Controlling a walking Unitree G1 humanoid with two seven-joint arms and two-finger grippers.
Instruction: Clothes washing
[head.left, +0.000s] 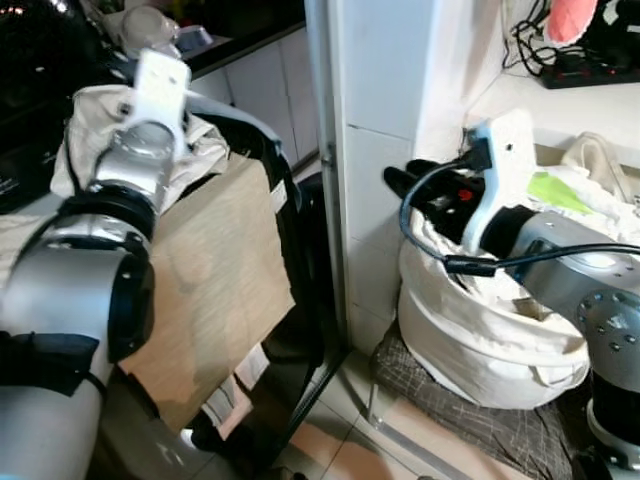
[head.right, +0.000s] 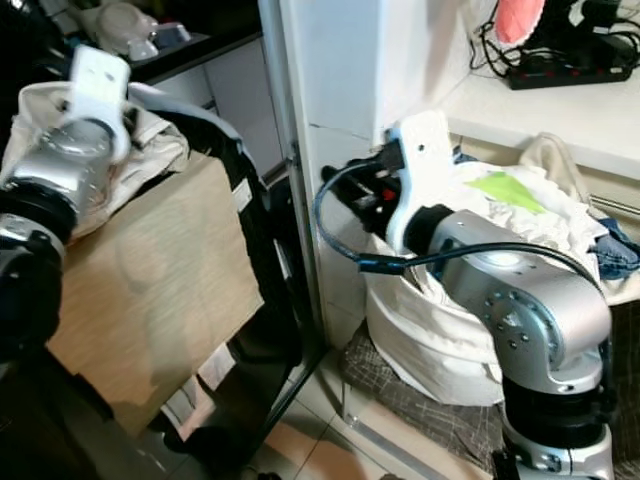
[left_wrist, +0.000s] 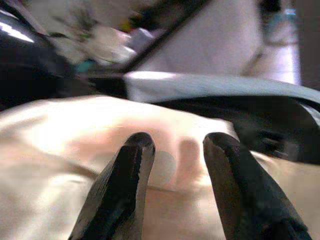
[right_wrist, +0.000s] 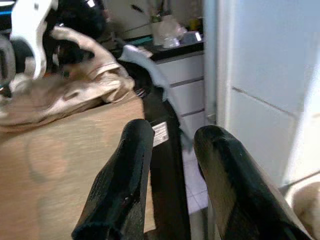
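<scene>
A beige garment lies crumpled on top of a tan panel with a black frame, on the left. My left arm reaches up to it, and its white wrist mount hides the fingers from the head views. In the left wrist view my left gripper is open, just over the beige cloth, with nothing between the fingers. My right gripper is open and empty beside the white tiled pillar, above a white laundry bag stuffed with clothes.
The tiled pillar stands between the panel and the bag. A grey checked mat lies under the bag. A white counter behind holds a power strip and cables. Dark kitchen counter and white cabinets are at the back.
</scene>
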